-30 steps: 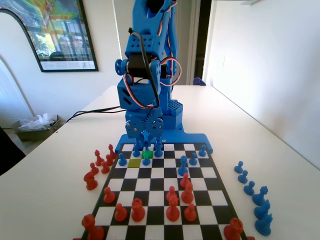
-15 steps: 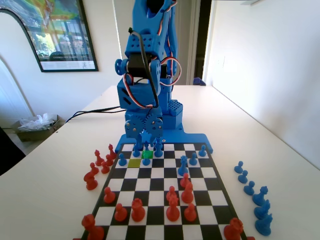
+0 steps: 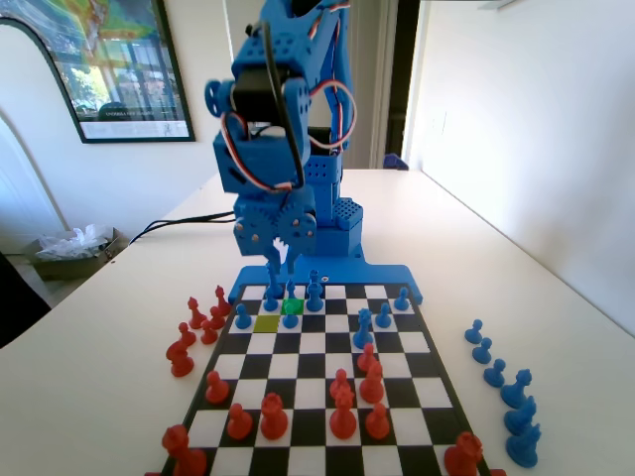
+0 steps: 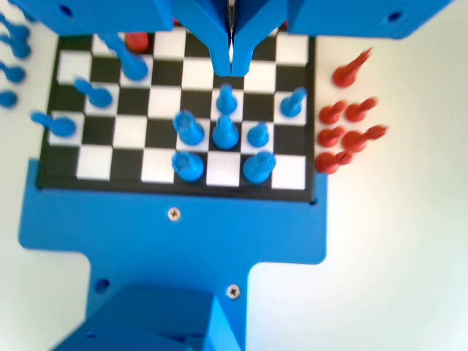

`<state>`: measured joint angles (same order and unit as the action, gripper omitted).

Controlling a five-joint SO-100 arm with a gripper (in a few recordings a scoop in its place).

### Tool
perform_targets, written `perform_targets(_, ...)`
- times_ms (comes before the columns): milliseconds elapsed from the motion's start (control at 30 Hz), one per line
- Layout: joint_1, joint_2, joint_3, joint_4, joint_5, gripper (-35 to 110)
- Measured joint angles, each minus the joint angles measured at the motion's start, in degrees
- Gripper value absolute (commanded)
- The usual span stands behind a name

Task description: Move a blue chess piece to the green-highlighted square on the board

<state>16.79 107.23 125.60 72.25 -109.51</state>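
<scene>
Fixed view: your gripper (image 3: 279, 260), jaws nearly closed and empty, hangs at 12 o'clock above the blue piece standing on the green square (image 3: 292, 306); lift straight, clearing neighbouring pieces on the board (image 3: 327, 372).

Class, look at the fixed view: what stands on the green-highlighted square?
A small blue chess piece stands on the green-highlighted square, covering its farther part, so part of the green is hidden. The gripper hangs above, apart from it, holding nothing.
</scene>
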Motion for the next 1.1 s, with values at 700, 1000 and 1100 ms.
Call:
perform_targets(700,-12.1,41.6,-6.5,26.3,5.3,1)
perform_targets(1000,-14.9,54.1,-1.9,23.0,8.2,1)
perform_targets(1100,-15.8,55.6,-1.1,21.1,8.3,1)
